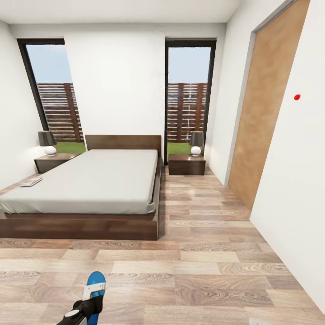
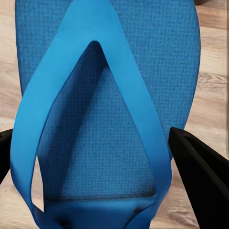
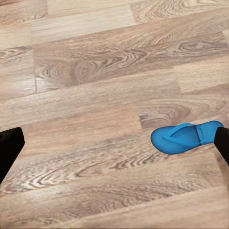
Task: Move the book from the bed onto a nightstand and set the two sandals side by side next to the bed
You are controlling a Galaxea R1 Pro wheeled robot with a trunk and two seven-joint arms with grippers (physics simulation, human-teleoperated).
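Wood plank floor [image 1: 212, 266] carrying a low bed [image 1: 90, 180], one nightstand [image 1: 186, 164] at each side of its head; a small flat book [image 1: 31, 181] lying on the grey mattress near one edge; a blue sandal [image 3: 186, 137] flat on the planks

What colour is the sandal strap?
Bright blue, like the sole; the strap shows best in the left wrist view.

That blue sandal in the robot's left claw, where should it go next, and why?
Probably forward toward the bed, to set it down on the floor beside the frame. The left claw appears to hold one blue sandal between its fingers, far from the bed. The other sandal lies alone on the wood floor, so the pair isn't together yet.
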